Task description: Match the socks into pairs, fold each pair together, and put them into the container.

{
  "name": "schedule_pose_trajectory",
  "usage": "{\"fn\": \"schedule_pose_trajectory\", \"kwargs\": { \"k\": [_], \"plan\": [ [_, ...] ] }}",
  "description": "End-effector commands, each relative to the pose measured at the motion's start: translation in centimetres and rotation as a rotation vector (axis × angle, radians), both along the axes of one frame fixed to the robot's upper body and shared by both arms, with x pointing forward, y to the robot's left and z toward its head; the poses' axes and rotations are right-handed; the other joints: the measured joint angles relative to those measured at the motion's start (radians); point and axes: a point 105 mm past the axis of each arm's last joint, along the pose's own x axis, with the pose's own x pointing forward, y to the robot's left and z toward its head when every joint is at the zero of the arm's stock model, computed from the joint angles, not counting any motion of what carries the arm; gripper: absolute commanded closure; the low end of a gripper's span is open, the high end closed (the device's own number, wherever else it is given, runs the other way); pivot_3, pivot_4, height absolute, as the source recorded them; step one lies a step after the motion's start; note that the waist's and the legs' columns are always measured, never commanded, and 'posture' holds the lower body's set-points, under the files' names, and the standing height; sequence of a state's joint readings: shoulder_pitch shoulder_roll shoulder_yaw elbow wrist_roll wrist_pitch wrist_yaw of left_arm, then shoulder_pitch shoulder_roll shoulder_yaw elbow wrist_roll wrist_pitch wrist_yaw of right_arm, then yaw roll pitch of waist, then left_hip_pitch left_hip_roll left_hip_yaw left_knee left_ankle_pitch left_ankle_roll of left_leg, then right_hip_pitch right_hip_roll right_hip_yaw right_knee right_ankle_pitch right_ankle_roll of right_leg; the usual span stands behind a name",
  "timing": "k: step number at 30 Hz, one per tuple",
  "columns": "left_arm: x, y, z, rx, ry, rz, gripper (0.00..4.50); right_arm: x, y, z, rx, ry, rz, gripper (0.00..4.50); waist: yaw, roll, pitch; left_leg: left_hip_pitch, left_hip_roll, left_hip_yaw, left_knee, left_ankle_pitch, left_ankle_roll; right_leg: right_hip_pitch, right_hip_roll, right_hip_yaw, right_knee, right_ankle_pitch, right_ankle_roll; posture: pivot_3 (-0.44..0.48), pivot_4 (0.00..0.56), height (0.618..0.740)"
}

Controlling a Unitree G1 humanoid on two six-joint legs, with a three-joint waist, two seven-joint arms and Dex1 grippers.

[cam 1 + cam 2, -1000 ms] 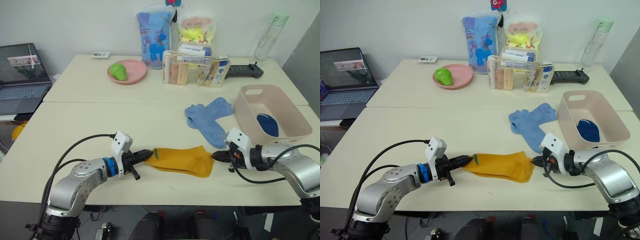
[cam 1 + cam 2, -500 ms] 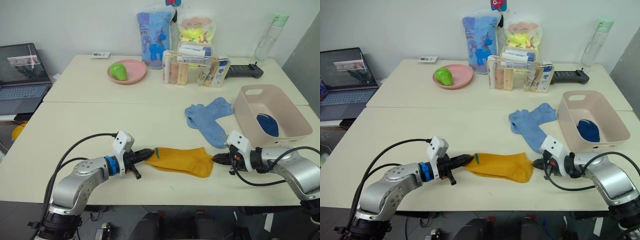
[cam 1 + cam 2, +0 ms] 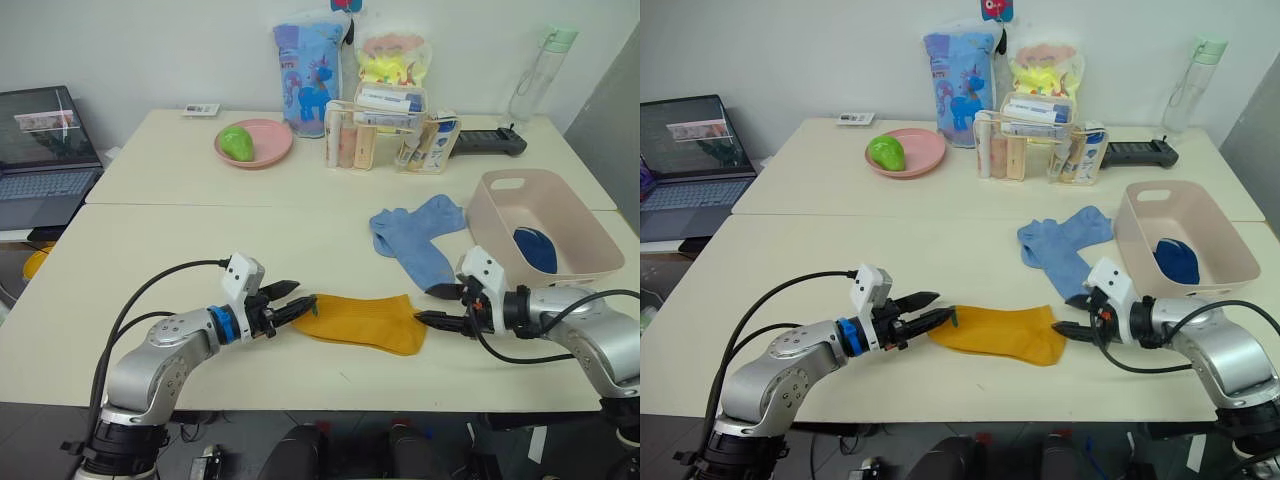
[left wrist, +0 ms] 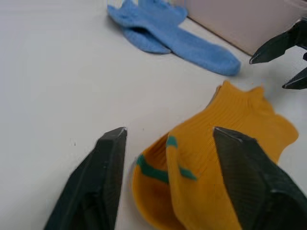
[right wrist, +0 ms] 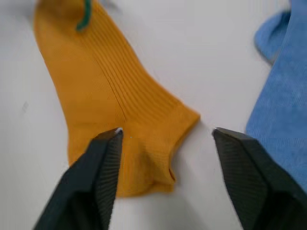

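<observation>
The stacked mustard-yellow knit socks (image 3: 362, 322) lay flat at lower centre; the left gripper (image 3: 291, 303) and right gripper (image 3: 437, 305) flanked them, jaws apart, nothing held. Folding them seemed next, needing a fresh grasp.

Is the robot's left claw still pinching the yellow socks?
Apart. In the left eye view the left gripper is open, its fingertips at the edge of the yellow socks.

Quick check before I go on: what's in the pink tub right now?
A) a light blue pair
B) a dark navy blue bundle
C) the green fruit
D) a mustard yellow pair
B: the pale pink tub holds a dark navy blue bundle, while the mustard yellow socks and light blue socks lie on the table.
</observation>
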State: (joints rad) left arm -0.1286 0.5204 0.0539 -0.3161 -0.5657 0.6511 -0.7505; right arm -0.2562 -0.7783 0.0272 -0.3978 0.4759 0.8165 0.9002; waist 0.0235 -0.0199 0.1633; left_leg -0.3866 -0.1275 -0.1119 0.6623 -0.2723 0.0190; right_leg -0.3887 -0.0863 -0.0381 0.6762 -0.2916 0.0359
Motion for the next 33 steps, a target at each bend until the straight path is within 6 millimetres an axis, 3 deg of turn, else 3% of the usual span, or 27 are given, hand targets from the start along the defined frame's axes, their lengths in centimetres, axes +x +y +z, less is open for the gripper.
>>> {"fn": "schedule_pose_trajectory", "kwargs": {
  "k": [1,4,7,11,15,17,20,23,28,33],
  "plan": [
    [-0.1,-0.2,2.7,-0.022,-0.11,-0.042,0.62,0.2,1.1,2.9,0.071,-0.114,0.025,1.33,0.0,0.0,0.0,0.0,0.0,0.0,0.0,0.0,0.0,0.0,0.0,0.0,0.0,0.0,0.0,0.0,0.15,0.74],
    [-0.1,-0.7,2.6,0.081,-0.189,-0.12,0.62,0.8,2.0,3.0,0.024,-0.199,0.047,1.33,0.0,0.0,0.0,0.0,0.0,0.0,0.0,0.0,0.0,0.0,0.0,0.0,0.0,0.0,0.0,0.0,0.15,0.74],
    [0.4,-1.8,3.1,0.097,-0.282,-0.173,1.21,0.7,3.7,1.5,-0.006,-0.238,0.098,1.71,0.0,0.0,0.0,0.0,0.0,0.0,0.0,0.0,0.0,0.0,0.0,0.0,-0.001,0.0,0.0,0.0,0.15,0.74],
    [-0.5,-3.0,1.2,0.214,-0.334,-0.293,2.48,0.4,5.2,-0.1,-0.008,-0.242,0.142,3.0,-0.001,0.0,0.0,0.0,0.0,0.001,0.0,0.0,0.0,0.0,0.0,0.0,-0.001,0.0,0.0,0.0,0.15,0.74],
    [-0.5,-2.4,-0.6,0.302,-0.329,-0.3,3.84,0.3,5.3,-1.4,-0.026,-0.235,0.139,4.47,-0.001,0.0,0.0,0.0,0.0,0.0,0.0,0.0,0.0,0.0,0.0,0.0,-0.001,0.0,0.0,0.0,0.15,0.74],
    [-0.1,-1.4,-2.0,0.377,-0.326,-0.278,4.49,0.0,5.0,-2.4,-0.05,-0.22,0.14,4.5,-0.001,0.0,0.0,0.0,0.0,0.0,0.0,0.0,0.0,0.0,0.0,0.0,0.0,0.0,0.0,0.0,0.15,0.74],
    [0.6,-0.1,-3.5,0.366,-0.267,-0.193,4.49,-0.4,3.5,-5.0,-0.125,-0.18,0.122,4.5,0.0,0.0,0.0,0.0,0.0,0.0,-0.001,0.0,0.0,0.0,0.0,0.0,0.0,0.0,0.0,0.0,0.15,0.74],
    [0.6,0.2,-3.9,0.287,-0.211,-0.129,4.49,-0.9,2.6,-5.9,-0.147,-0.163,0.111,4.5,0.0,0.0,0.0,0.0,-0.001,0.0,0.0,0.0,0.0,0.0,0.0,0.0,-0.001,0.0,0.0,0.0,0.15,0.74],
    [0.2,-0.2,-4.1,0.239,-0.184,-0.123,4.49,-1.5,1.6,-5.5,-0.141,-0.16,0.09,4.5,0.0,0.0,0.0,0.001,0.0,0.0,0.0,0.0,0.0,0.0,0.0,0.0,0.0,0.0,0.0,0.0,0.15,0.74],
    [-0.5,-0.8,-2.8,0.205,-0.229,-0.174,4.49,-1.6,2.4,-3.1,-0.044,-0.207,0.1,4.5,0.0,0.0,0.0,0.001,0.0,0.0,0.0,0.0,0.0,0.0,0.0,0.0,0.0,0.0,0.0,0.0,0.15,0.74]
  ]
}}
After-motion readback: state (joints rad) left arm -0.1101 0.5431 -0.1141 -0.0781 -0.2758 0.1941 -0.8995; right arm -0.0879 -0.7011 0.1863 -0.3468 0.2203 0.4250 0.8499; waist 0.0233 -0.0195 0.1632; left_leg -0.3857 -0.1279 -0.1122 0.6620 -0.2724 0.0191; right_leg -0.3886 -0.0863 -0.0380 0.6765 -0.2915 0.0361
